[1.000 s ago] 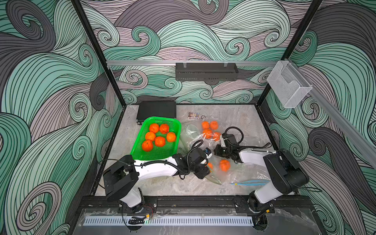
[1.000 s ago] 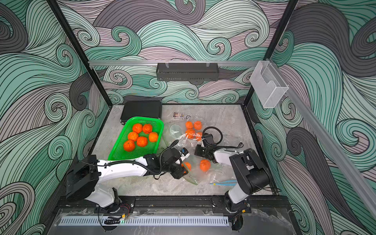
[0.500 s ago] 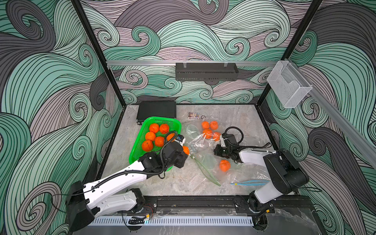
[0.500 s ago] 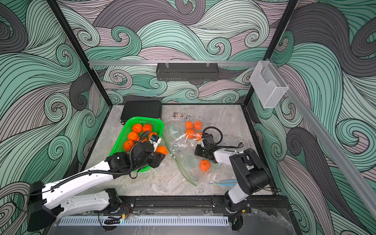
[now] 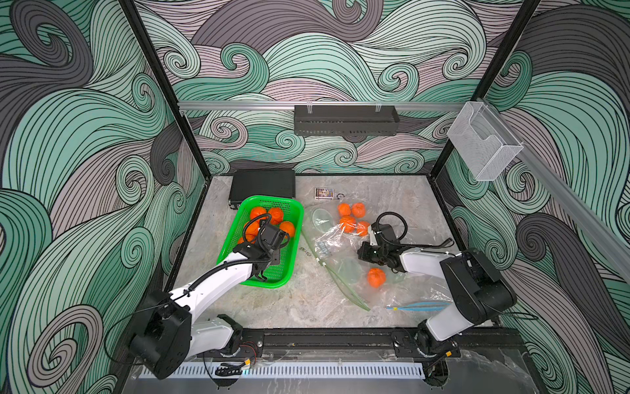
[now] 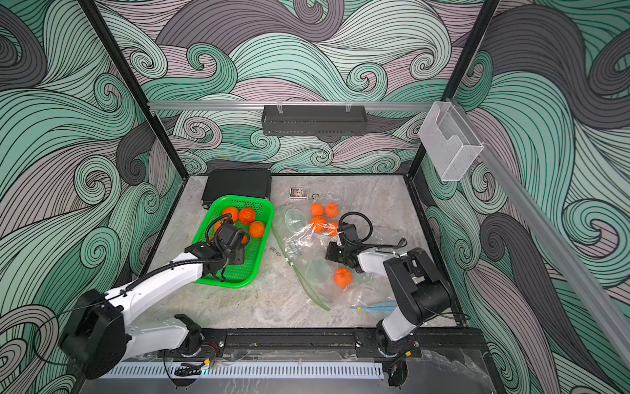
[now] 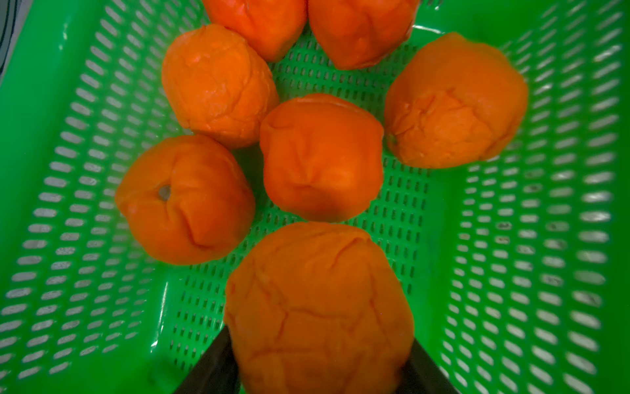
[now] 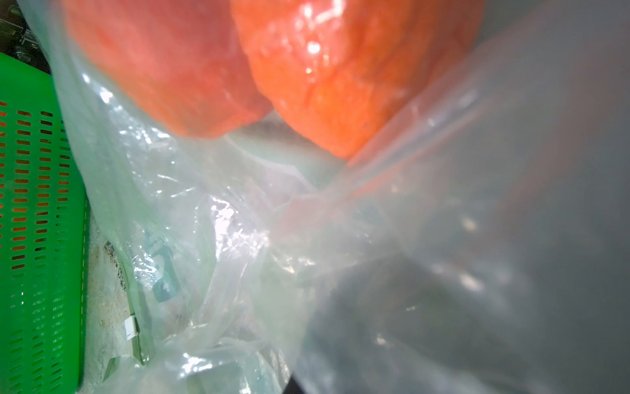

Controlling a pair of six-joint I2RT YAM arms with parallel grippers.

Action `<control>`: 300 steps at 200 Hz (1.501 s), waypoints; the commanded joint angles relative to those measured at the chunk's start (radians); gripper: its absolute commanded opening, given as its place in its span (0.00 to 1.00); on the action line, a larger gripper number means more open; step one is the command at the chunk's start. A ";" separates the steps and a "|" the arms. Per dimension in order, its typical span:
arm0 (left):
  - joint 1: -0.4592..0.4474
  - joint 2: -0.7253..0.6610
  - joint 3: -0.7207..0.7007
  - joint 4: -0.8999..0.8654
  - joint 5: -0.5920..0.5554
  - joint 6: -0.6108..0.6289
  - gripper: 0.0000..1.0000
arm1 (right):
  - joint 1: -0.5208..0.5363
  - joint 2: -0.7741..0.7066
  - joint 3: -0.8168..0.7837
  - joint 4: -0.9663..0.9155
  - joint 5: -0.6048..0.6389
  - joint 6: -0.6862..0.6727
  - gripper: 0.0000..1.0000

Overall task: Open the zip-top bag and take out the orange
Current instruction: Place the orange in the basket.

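My left gripper [image 7: 318, 344] is shut on an orange [image 7: 318, 307], with a dark finger [image 7: 218, 365] on each side of it. It hangs low over the green basket [image 5: 272, 280], where several more oranges [image 7: 320, 157] lie. The clear zip-top bag [image 5: 332, 247] lies crumpled right of the basket, its green zip edge [image 5: 351, 296] running toward the front. One orange [image 5: 376, 277] rests within its film. My right gripper [image 5: 364, 253] is shut on the bag's film, which veils the right wrist view [image 8: 238, 238]; its fingers are hidden there.
Several oranges [image 5: 349, 218] lie under film behind the right gripper. A black box [image 5: 262, 184] stands behind the basket, a small card [image 5: 324, 193] beside it. Another flat bag with a blue zip [image 5: 419, 306] lies at the front right.
The left arm has carried the orange leftward, away from the bag, to over the basket. The right gripper has kept its place on the bag.
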 commanded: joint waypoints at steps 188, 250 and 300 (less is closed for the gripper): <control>0.125 0.157 0.111 0.016 0.083 0.003 0.73 | 0.001 0.055 -0.024 -0.145 0.014 0.005 0.09; 0.123 -0.053 0.138 -0.091 0.202 0.007 0.73 | 0.001 0.036 -0.028 -0.149 0.030 0.001 0.09; 0.011 -0.291 -0.034 0.121 0.658 0.016 0.53 | 0.000 0.020 -0.032 -0.149 0.041 -0.004 0.09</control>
